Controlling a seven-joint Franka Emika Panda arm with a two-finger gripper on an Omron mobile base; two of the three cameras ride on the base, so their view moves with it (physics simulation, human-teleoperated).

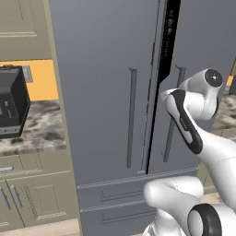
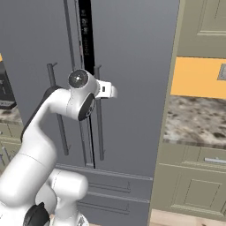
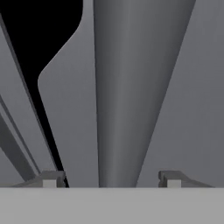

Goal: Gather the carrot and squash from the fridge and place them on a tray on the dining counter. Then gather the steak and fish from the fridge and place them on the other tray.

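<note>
The grey two-door fridge (image 1: pixel 101 69) stands in front of me, with a dark gap (image 1: pixel 161 55) open along the edge of its right door. My gripper (image 3: pixel 113 179) is at the right door's vertical handle (image 3: pixel 131 87). Its fingertips (image 3: pixel 52 178) stand on either side of the bar, open, with a little space on each side. In the right base view the hand (image 2: pixel 108 90) reaches onto that handle (image 2: pixel 99 132). The carrot, squash, steak and fish are hidden inside the fridge. The trays and dining counter are out of view.
A black countertop appliance (image 1: pixel 11 103) sits on the marble counter (image 1: pixel 44 131) left of the fridge. Another marble counter (image 2: pixel 194 119) with olive cabinets (image 2: pixel 194 190) lies to the right. The fridge's bottom drawer (image 1: pixel 115 198) is shut, as is the left door, whose handle (image 1: pixel 132 115) stands beside the gap.
</note>
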